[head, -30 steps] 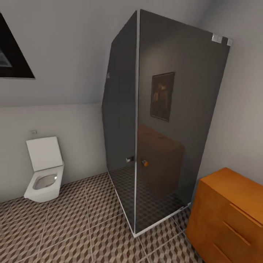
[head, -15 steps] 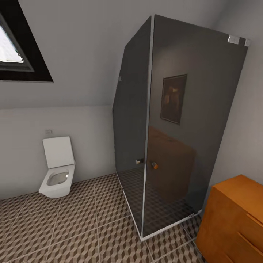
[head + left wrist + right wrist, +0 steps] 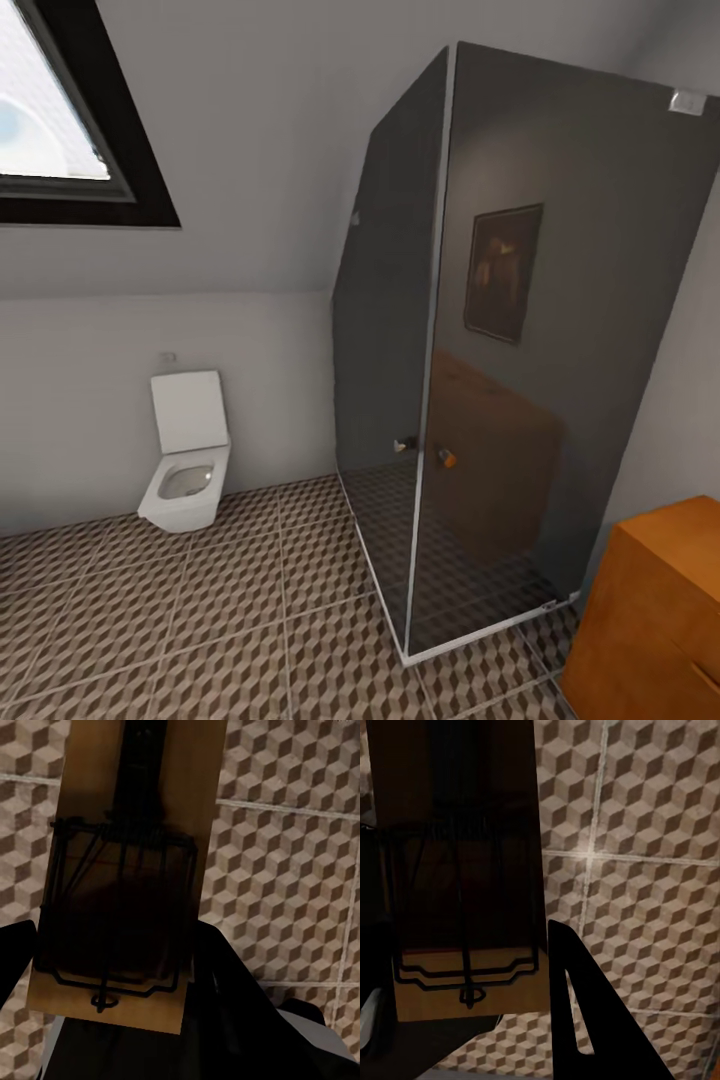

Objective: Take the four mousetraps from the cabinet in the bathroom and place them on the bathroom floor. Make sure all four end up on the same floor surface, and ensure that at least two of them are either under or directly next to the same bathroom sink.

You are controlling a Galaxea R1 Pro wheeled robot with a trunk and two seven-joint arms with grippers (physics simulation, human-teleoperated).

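Each arm carries a trap above the bathroom floor (image 3: 230,610). In the left wrist view the left gripper's (image 3: 112,967) jaws are clamped on a mousetrap (image 3: 131,870), its long axis running along the fingers, the wire frame at the end nearest the camera and the bare board reaching away over the cube-patterned tiles. The right gripper (image 3: 472,975) likewise has its jaws pressed against a second mousetrap (image 3: 457,870), laid lengthwise the same way. The head view shows a square white toilet (image 3: 185,465), a dark glass shower enclosure (image 3: 480,340) and a corner of the cabinet (image 3: 655,620).
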